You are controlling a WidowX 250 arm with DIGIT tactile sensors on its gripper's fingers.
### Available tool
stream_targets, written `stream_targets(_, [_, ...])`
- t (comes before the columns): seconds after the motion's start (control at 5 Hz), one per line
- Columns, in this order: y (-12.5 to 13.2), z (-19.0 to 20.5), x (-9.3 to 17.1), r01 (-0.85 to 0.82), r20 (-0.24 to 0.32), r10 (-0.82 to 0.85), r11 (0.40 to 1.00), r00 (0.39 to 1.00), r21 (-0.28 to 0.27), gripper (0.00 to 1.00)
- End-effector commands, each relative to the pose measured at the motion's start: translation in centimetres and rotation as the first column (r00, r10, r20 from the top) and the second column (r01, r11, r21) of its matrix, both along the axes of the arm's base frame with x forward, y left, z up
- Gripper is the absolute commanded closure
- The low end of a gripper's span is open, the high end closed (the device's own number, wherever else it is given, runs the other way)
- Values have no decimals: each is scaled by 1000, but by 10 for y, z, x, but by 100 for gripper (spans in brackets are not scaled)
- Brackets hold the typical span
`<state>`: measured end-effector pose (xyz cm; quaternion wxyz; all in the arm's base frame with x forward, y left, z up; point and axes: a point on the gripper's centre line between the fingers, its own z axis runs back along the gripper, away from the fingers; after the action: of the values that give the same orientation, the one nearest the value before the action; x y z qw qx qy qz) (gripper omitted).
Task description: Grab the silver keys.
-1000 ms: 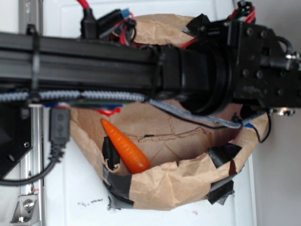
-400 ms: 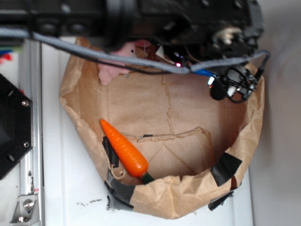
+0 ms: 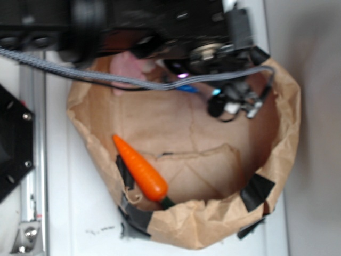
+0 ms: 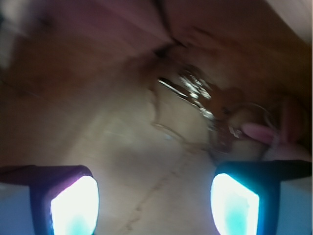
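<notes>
Since the last picture I see the arm (image 3: 160, 21) has slid left across the top of the exterior view, and its dangling black and silver hardware (image 3: 234, 104) now hangs further in over the bag. The frame is smeared with motion.

In the exterior view, the brown paper bag (image 3: 213, 224) lies open on the white worktop (image 3: 80, 213), its rim rolled down and patched with black tape (image 3: 257, 192). An orange toy carrot (image 3: 141, 168) leans against the inner left wall, tip up and left, blunt end down by the taped corner. The pink plush bunny (image 3: 128, 66) shows at the top left of the bag, mostly covered by the arm and the grey braided cable (image 3: 106, 77) that crosses in front of it. I cannot pick out the silver keys here; the arm hides that part of the bag.

In the wrist view, the jaws stand spread wide, one glowing fingertip (image 4: 73, 205) at the lower left and the other at the lower right, with bare bag floor between them and nothing held. The silver keys (image 4: 193, 90) lie ahead on the paper, above and right of centre, well clear of both fingertips. Their ring (image 4: 249, 120) trails to the right, touching or just beside a pink bunny part at the right edge. Blur keeps me from telling single keys apart.
</notes>
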<state>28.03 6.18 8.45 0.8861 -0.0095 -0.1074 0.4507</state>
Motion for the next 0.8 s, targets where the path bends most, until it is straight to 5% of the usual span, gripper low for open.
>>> stream_targets(0.0, [27, 5, -15, -159, 158, 143, 983, 977, 93, 0])
stream_targets(0.6, [29, -9, -9, -243, 181, 219, 963, 959, 119, 0])
